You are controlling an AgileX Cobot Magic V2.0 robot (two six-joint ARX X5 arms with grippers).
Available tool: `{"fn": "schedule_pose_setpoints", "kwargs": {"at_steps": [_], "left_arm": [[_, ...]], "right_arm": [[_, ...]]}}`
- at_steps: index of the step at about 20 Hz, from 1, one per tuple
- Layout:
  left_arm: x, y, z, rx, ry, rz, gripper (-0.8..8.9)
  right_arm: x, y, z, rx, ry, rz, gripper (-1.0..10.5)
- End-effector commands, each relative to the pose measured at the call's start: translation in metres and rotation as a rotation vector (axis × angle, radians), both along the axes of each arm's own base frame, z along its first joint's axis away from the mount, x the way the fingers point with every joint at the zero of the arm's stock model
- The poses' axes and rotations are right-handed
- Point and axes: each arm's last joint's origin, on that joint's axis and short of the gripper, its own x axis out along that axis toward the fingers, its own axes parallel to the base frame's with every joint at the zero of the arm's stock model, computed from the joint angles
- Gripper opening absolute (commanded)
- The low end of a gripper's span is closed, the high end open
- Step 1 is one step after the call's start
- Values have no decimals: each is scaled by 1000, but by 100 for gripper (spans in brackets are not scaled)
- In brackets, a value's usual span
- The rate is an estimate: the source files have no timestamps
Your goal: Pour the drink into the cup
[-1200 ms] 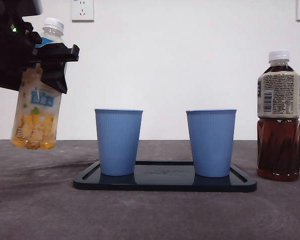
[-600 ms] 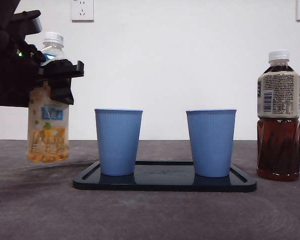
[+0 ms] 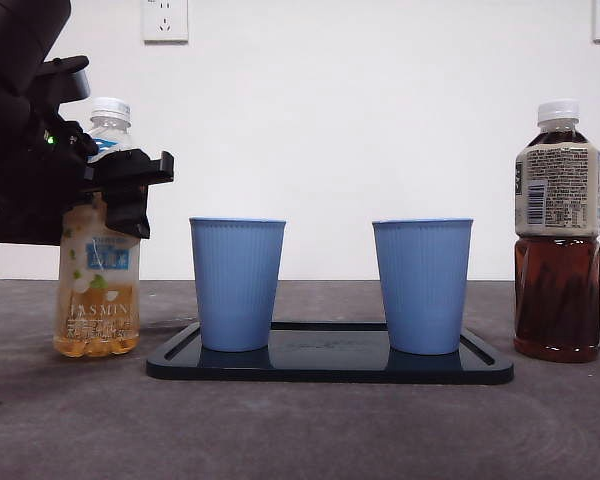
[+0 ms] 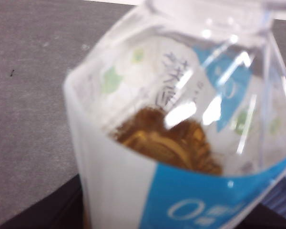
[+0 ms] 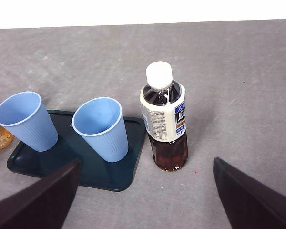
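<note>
The drink is a clear jasmine tea bottle with a white cap and a little amber liquid. It stands upright on the table just left of the tray, and fills the left wrist view. My left gripper is shut on its upper body. Two blue ribbed paper cups, the left cup and the right cup, stand upright on a dark tray. My right gripper hangs open high above the table, holding nothing.
A capped bottle of dark tea stands just right of the tray. Grey tabletop stretches in front of the tray and to the right of the dark bottle. A white wall closes the back.
My left gripper has lowered the jasmine bottle, turned it from tilted to upright and shifted it slightly right, down to the table. Cups, tray and dark bottle have not moved.
</note>
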Motion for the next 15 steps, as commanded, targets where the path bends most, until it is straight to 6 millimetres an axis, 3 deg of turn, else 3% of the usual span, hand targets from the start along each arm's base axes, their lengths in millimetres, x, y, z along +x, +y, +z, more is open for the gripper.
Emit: {"fn": "schedule_pose_setpoints", "kwargs": {"at_steps": [1, 3, 8, 13, 15], "left_arm": [[3, -4, 6, -19, -39, -2, 218], [3, -4, 6, -17, -40, -3, 225], [3, -4, 6, -18, -41, -6, 381], [0, -5, 10, -23, -49, -14, 599], [-4, -5, 15, -24, -51, -21, 602]], "right_arm": [[-1, 0, 5, 2, -24, 9, 444], [-1, 0, 5, 2, -23, 8, 444], [-1, 0, 5, 3, -24, 8, 444], [-1, 0, 6, 4, -28, 8, 444], [-1, 0, 7, 10, -39, 8, 444]]}}
